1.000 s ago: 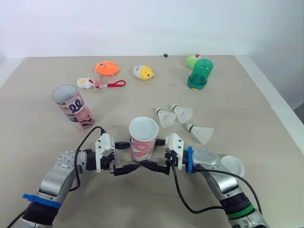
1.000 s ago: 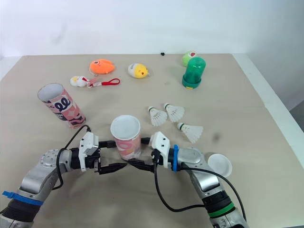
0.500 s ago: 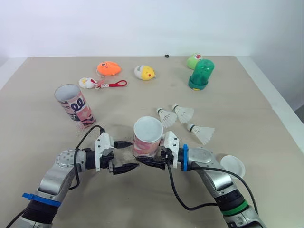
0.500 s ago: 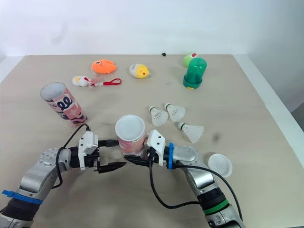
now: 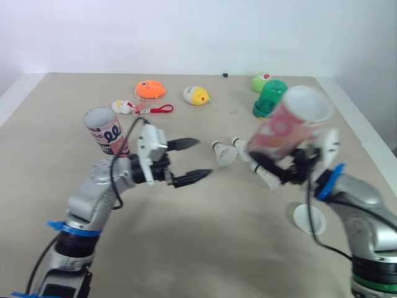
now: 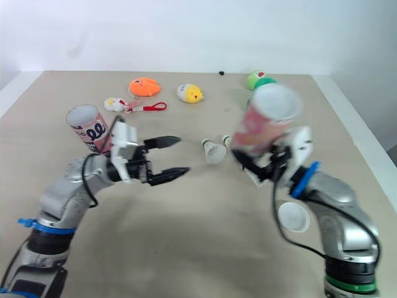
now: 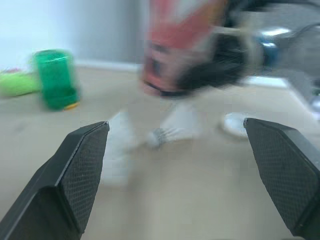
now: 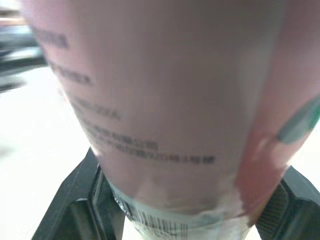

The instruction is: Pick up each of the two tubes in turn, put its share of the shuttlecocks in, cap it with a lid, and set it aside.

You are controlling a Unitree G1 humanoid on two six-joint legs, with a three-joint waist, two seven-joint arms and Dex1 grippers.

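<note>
My right gripper [image 5: 286, 172] is shut on a pink patterned tube [image 5: 282, 129], holding it tilted in the air over the right side of the table, open end up; up close, the tube [image 8: 170, 100] sits between the fingers [image 8: 75, 200]. My left gripper [image 5: 203, 157] hangs open and holds nothing, left of the shuttlecocks. A second pink tube [image 5: 105, 130] stands at the left. Three white shuttlecocks [image 5: 222, 152] lie mid-table, one partly hidden behind the raised tube. A white lid [image 5: 309, 217] lies flat at the right, under my right forearm.
A green dome container [image 5: 270, 99] and a green toy [image 5: 260, 81] stand at the back right. An orange toy [image 5: 149, 89], a yellow toy [image 5: 197, 95] and a white toy with a red strap [image 5: 127, 107] lie along the back.
The right gripper has closed on the tube and lifted it up and to the right. The left gripper has drawn back from the tube, rising, still open. The camera has shifted too.
</note>
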